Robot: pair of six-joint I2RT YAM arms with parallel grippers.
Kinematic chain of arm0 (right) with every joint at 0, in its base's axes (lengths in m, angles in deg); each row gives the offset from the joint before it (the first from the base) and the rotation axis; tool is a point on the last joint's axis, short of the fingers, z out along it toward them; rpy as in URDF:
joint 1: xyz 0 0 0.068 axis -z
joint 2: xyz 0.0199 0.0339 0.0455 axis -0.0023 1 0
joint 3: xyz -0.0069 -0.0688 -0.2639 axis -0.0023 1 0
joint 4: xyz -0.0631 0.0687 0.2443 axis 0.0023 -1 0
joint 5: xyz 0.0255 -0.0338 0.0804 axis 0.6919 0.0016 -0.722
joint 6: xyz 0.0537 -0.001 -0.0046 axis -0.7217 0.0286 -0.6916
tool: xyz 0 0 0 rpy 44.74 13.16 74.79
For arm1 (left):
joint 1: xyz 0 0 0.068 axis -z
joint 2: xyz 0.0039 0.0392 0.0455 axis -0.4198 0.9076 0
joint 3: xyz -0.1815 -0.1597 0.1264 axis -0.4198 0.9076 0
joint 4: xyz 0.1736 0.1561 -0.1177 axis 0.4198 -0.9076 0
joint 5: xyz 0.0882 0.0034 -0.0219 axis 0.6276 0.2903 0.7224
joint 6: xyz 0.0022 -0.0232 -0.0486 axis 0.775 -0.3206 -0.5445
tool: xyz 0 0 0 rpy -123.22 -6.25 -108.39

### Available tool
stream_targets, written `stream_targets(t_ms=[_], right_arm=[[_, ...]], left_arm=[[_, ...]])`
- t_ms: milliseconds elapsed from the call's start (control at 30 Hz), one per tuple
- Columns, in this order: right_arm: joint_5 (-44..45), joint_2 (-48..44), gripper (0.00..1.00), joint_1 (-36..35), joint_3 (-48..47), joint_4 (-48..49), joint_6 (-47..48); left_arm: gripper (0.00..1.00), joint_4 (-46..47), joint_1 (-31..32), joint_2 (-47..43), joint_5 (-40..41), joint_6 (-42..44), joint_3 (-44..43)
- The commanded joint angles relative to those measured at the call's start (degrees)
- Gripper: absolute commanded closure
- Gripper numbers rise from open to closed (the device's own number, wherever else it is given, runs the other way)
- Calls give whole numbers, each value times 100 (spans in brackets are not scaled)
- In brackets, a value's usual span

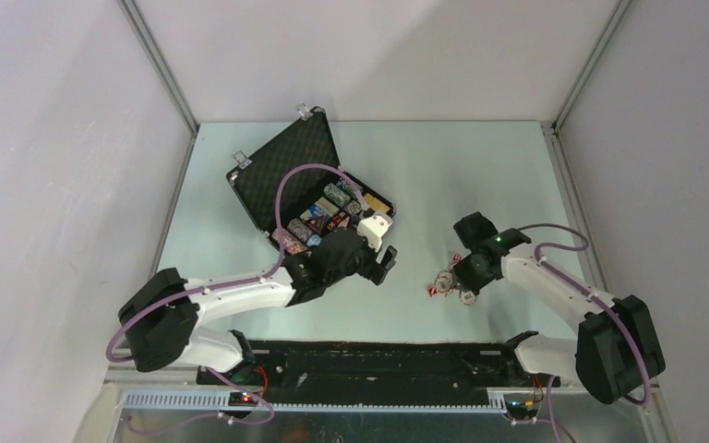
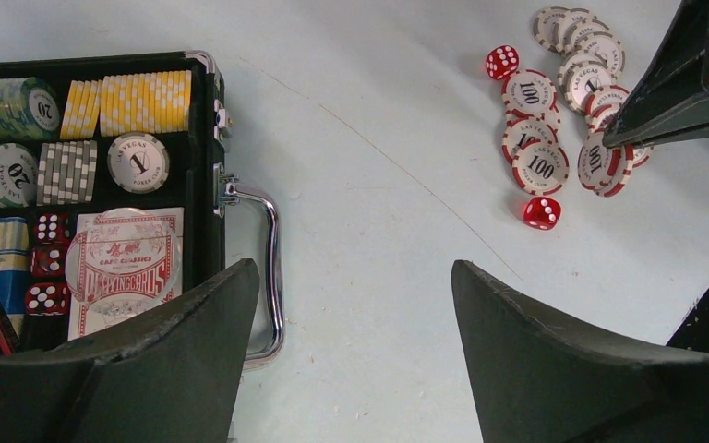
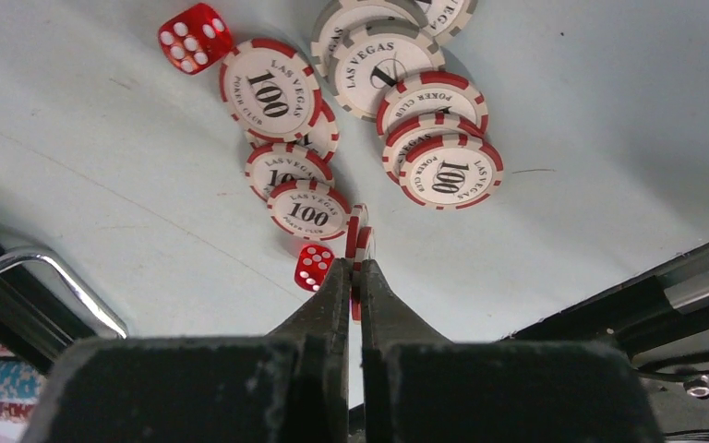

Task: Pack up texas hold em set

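Note:
The black case point(image 1: 282, 175) lies open at the back left, its lid propped up. In its tray point(image 2: 205, 185) are chip stacks point(image 2: 138, 101), a card deck point(image 2: 125, 268) and red dice point(image 2: 48, 263). Loose red-and-white 100 chips point(image 3: 270, 92) and two red dice point(image 3: 314, 267) point(image 3: 195, 37) lie on the table to the right. My right gripper point(image 3: 354, 268) is shut on two red-and-white chips point(image 3: 360, 235) held edge-on just above the table. My left gripper point(image 2: 355, 277) hangs open over bare table beside the case's silver handle point(image 2: 272, 268), holding nothing.
White-and-grey chips point(image 3: 383, 65) lie at the far side of the loose pile. A black rail point(image 1: 378, 360) runs along the near table edge between the arm bases. Grey walls enclose the table on three sides.

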Motion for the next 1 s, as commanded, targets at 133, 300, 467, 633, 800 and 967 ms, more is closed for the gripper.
stream_targets(t_ms=[133,300,467,633,800,967], right_arm=[[230,-582,100,48,1,464,867],[55,-927,100,43,1,810,1349],[-261,-1167,100,51,1,1377,2037],[-627,-1003,100,24,-173,1787,2189],[-757,-487,100,-185,-665,1974,2154],[-887,12,100,-359,-1103,2100,2026]], left_arm=[[17,91,-17,-14,-46,68,-170],[17,187,-17,-149,86,14,-41],[17,436,-29,-465,344,-65,189],[16,763,-212,-833,507,-250,571],[16,1203,-528,-1416,326,-388,1019],[15,1504,-576,-1718,205,-328,1296]])
